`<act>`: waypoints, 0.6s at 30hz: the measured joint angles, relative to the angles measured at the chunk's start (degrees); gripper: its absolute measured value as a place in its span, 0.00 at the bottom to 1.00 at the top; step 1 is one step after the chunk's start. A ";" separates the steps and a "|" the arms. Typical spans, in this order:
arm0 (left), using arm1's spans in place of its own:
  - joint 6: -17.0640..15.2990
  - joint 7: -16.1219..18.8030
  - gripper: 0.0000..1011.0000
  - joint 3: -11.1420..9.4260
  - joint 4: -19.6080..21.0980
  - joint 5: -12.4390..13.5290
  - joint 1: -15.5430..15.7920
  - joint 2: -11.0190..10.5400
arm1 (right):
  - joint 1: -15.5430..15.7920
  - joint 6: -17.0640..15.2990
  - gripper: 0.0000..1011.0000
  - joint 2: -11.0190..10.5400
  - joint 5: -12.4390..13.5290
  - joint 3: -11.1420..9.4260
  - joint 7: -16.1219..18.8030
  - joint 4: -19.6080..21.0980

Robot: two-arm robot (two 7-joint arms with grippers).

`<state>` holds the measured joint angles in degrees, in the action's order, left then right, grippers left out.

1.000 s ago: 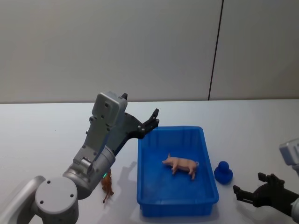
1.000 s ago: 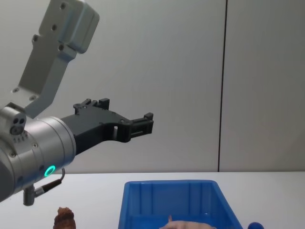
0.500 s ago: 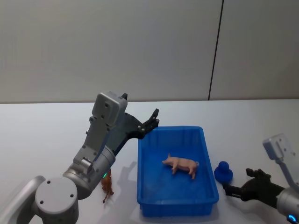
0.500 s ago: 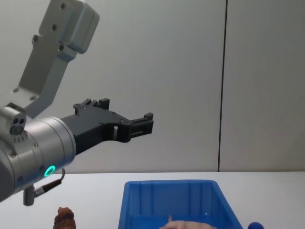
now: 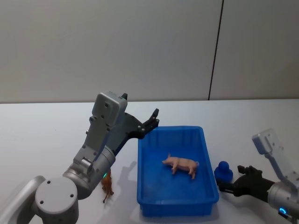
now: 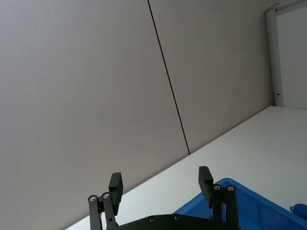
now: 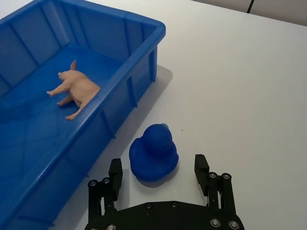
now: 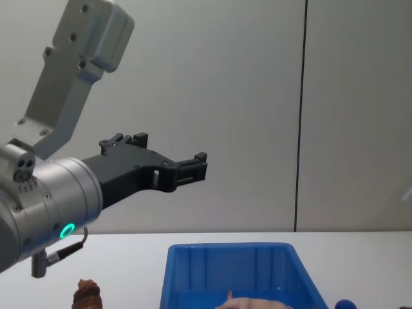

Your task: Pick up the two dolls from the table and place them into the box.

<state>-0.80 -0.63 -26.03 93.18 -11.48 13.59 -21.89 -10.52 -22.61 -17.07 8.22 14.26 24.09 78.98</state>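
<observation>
- Head view: I count two dolls, one box, one blue duck and two tools on two arms.
- The pink pig doll [image 5: 181,164] lies on its side on the floor of the box [image 5: 177,201], near the middle.
- The brown doll [image 5: 108,187] stands on the white bench [image 5: 46,130], just beside the box's left wall and partly hidden behind the left arm.
- The left tool [image 5: 155,117] hangs in the air above the box's far left corner, its two fingers spread and nothing between them.
- The blue duck [image 5: 223,171] sits on the bench just beside the box's right wall. The right tool [image 5: 232,181] is low over the bench, right up against the duck on its near right side.
- Left wrist view: the left tool's two black fingers [image 6: 115,184] stand wide apart with only the grey wall [image 6: 86,96], the white bench and the box behind them. One corner of the box shows below.
- Right wrist view: the right tool's two fingers [image 7: 201,167] are spread, and the duck's near end sits partly between them with a gap on each side. The one pig lies in the box farther off.
- Chest view: the left tool is held high against the wall, jaws apart. Along the bottom edge I see the top of the brown doll on the bench left of the box, the pig's back inside the box, and the duck's head to the right.
</observation>
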 joint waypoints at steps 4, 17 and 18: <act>0.00 0.00 0.99 0.00 0.00 0.00 0.00 0.00 | -0.55 -0.22 0.85 0.28 -0.29 0.16 0.14 -0.56; 0.00 0.00 0.99 0.00 0.00 0.00 0.00 0.00 | -1.45 -0.62 0.51 0.72 -0.76 0.43 0.35 -1.51; 0.00 0.00 0.99 0.00 0.00 0.00 0.00 0.00 | -1.45 -0.62 0.49 0.72 -0.76 0.44 0.35 -1.51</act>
<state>-0.80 -0.63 -26.03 93.18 -11.48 13.59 -21.89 -11.97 -23.22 -16.35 7.46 14.69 24.44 77.47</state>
